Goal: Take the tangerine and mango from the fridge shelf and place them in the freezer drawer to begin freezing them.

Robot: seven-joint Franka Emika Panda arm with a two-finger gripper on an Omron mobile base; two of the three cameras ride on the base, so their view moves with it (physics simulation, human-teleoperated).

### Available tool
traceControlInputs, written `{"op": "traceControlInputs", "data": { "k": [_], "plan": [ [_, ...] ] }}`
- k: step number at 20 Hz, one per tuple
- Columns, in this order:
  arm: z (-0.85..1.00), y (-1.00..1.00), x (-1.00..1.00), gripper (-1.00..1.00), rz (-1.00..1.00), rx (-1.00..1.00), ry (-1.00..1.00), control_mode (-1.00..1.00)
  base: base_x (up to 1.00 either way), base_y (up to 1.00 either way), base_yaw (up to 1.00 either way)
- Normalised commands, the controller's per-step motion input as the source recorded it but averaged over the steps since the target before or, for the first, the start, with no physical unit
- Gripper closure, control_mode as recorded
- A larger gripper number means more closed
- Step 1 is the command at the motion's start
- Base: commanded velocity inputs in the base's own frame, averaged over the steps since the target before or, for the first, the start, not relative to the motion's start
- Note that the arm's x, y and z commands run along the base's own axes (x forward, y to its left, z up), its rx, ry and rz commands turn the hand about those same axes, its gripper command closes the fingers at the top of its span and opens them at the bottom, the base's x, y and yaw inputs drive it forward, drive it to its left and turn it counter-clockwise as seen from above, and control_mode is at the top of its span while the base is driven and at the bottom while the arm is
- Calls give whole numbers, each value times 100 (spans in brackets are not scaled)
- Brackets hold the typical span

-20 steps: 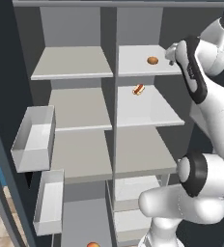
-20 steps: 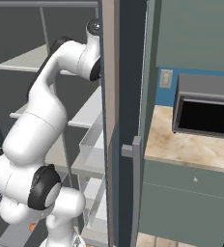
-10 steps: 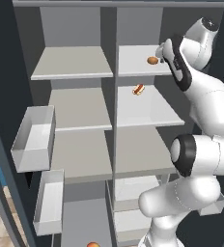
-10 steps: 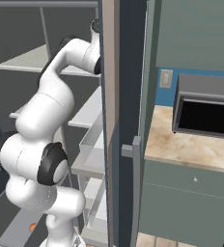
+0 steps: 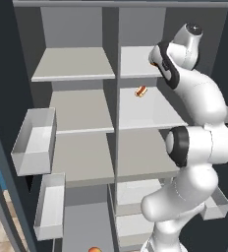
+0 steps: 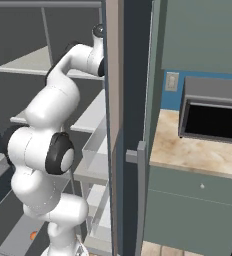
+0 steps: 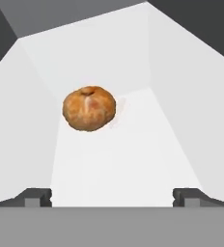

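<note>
At the near end of the hand view the gripper [image 7: 112, 197] stands with its jaws spread wide, the two dark fingertips [image 7: 36, 197] set far apart at the lower corners and nothing between them; it holds nothing. Just beyond the tips, on the white shelf floor [image 7: 128, 159], sits a round orange-brown fruit with a dimple on top, the tangerine [image 7: 89, 108], resting apart from the fingers and slightly left of the centre line between them. Dark grey fridge walls stand around the open shelf. In the left base view, nearest the camera, a small orange ball [image 5: 95, 250] lies low at the bottom edge, partly cut off, so I cannot tell what it is. The white arm [image 5: 199, 147] rises from the lower right, and its hand reaches into the right-hand top shelf [image 5: 133, 61], where a sliver of orange shows at the wrist. On the shelf below lies a hot dog [image 5: 141, 91], well apart from the hand. Two pale door bins [image 5: 35, 142] hang on the left. In the right base view a fridge door edge [image 6: 115, 125] stands between the arm and a counter [image 6: 198, 152] carrying a microwave [image 6: 213, 117].
</note>
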Motion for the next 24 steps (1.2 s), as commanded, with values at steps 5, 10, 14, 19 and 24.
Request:
{"op": "traceControlInputs", "data": {
  "k": [5, 10, 14, 19, 24],
  "plan": [
    [-7, 4, 49, -100, 0, -4, 0, -100, 0, 0, 0],
    [-3, 1, 34, -100, 0, -2, 0, -100, 0, 0, 0],
    [0, 0, 35, -100, 0, 0, 0, -100, 0, 0, 0],
    [-2, 0, 34, -100, 0, 0, 0, -100, 0, 0, 0],
    [-1, 0, 28, -100, 0, 0, 0, -100, 0, 0, 0]
  ]
}}
